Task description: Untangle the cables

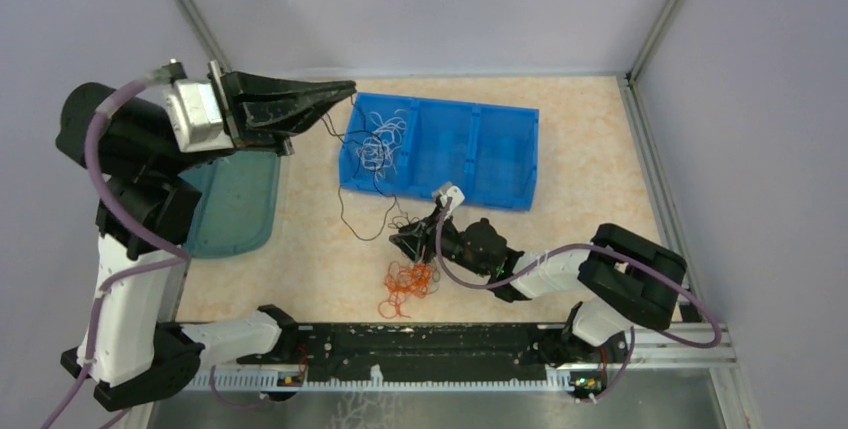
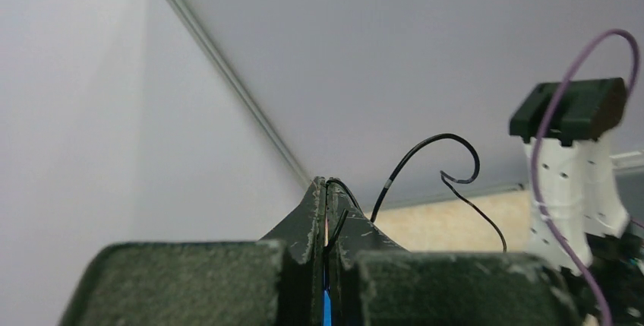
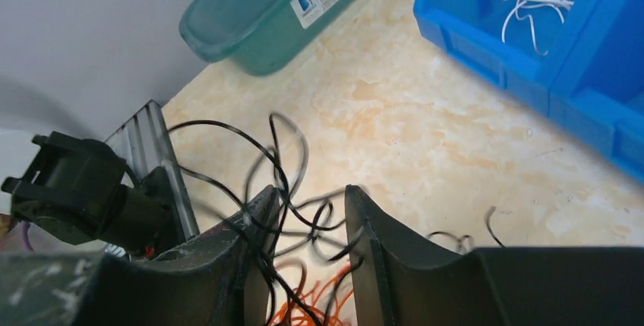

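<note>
Blue bin (image 1: pixel 500 149) beyond cables (image 1: pixel 408 279), teal basin (image 1: pixel 235 199) left

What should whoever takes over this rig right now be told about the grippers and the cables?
Left gripper: raised, jaws shut on one black strand that trails down to the table.
Right gripper: low, jaws open around the black tangle, not clamped.
Cables: white strands in the left compartment of the blue bin; orange strands piled on the table beside the black tangle.
Done: white looks sorted.
Left: pull the black strand free, then separate black from orange.
</note>
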Available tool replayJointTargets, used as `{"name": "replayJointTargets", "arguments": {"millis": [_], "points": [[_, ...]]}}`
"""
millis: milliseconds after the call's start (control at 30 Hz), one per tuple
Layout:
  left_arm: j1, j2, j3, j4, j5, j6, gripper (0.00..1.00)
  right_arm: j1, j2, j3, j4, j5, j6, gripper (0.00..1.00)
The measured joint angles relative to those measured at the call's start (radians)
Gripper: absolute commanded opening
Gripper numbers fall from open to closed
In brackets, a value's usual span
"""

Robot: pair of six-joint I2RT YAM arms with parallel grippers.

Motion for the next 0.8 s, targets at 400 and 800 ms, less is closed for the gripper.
{"name": "replayJointTargets", "arguments": {"millis": [400, 800], "points": [[0.0, 0.028, 0.104, 0.33, -0.264, 0.224, 0.0, 0.0, 0.041, -0.044, 0.054, 0.032, 0.032, 0.5], [0.0, -0.037, -0.055, 0.329, -0.285, 0.359, 0.0, -0.002, -0.183, 0.003, -0.135, 0.084, -0.037, 0.9]]}}
